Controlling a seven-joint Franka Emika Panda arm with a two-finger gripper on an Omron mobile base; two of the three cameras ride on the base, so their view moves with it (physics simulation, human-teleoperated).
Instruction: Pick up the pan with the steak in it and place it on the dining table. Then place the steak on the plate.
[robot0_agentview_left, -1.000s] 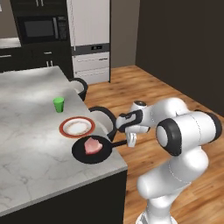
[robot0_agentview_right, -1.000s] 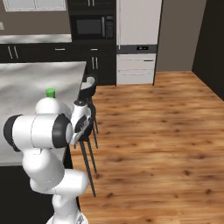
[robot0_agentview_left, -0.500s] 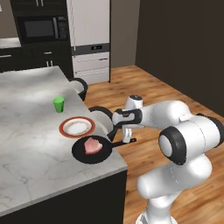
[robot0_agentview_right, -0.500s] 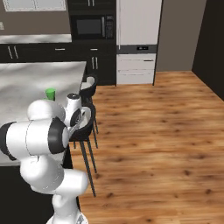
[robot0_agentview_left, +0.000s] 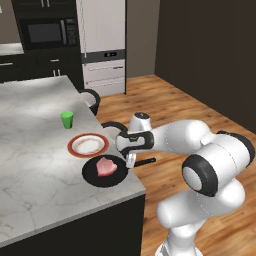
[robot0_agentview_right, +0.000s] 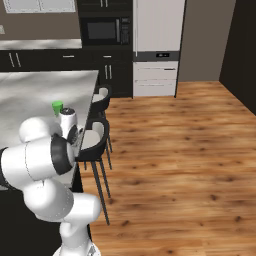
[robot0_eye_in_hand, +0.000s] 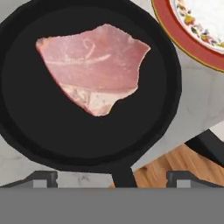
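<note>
The white arm's two-finger hand (robot0_agentview_left: 130, 161) hangs with its jaws spread wide and nothing between them, just above the pan's handle at the desk's right edge. In the hand view the two dark fingertips (robot0_eye_in_hand: 43, 178) stand to either side of the handle's root, clear of it.

The round, shallow black frying pan (robot0_agentview_left: 106, 170) sits flat on the white-grey marbled stone desk (robot0_agentview_left: 30, 170), close to the front right corner, its thin straight handle reaching out past the edge over the wooden floor. So the first half of the task is not yet done: the pan is not yet gripped.

The second half is not yet done. The small irregular slab of raw pink-red steak (robot0_eye_in_hand: 95, 65) lies flat inside the pan, a little off centre, with a paler fatty patch along one edge. The round white plate with a reddish-brown rim (robot0_agentview_left: 88, 145) stands just beside the pan, with no steak on it. A small green cup (robot0_agentview_left: 66, 119) stands farther in.
</note>
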